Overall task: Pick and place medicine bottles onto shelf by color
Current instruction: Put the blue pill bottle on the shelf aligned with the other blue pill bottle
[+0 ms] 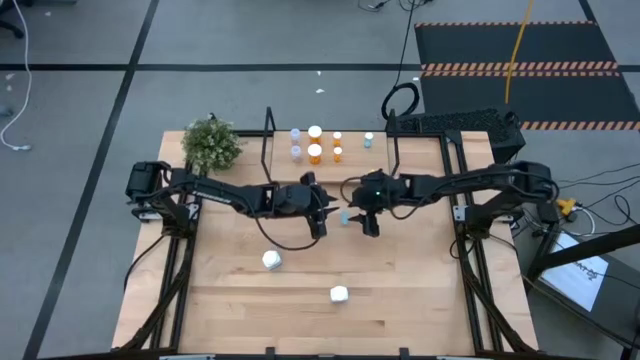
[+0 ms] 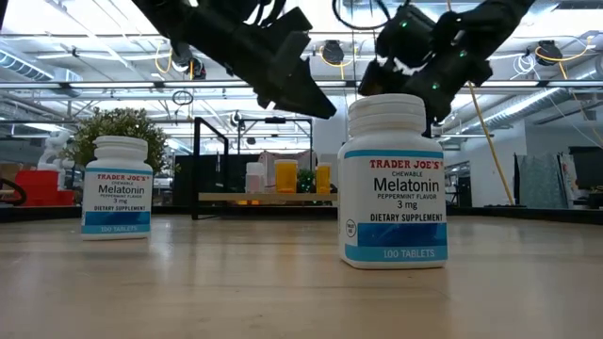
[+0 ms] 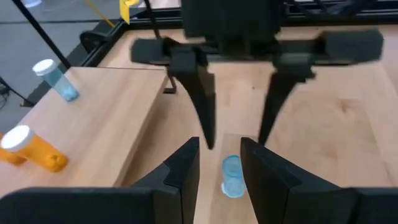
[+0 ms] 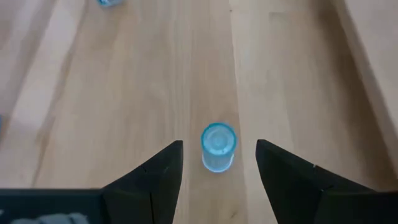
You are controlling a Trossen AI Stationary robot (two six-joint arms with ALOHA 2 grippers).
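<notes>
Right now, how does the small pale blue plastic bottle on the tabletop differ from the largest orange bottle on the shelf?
The pale blue bottle stands on the wooden tabletop, the orange bottle on the light-wood shelf. The partly closed left gripper and right gripper frame the blue one; nothing touches the orange one. The orange one shows a white cap; the blue one shows none. Both stand upright.

A: State the lighting condition.
B: Even and bright, from overhead. In the low view, ceiling strip lights (image 2: pixel 85 87) glare white across the room behind the table.

A: Shadows?
B: Soft and faint. The tabletop (image 1: pixel 400 270) shows weak shadows under both arms.

A: Focus and blur?
B: In the low view the near white bottle (image 2: pixel 394 179) is sharp and the shelf (image 2: pixel 268 197) behind it soft. In the left wrist view the dark fingers (image 3: pixel 183 180) are blurred.
</notes>
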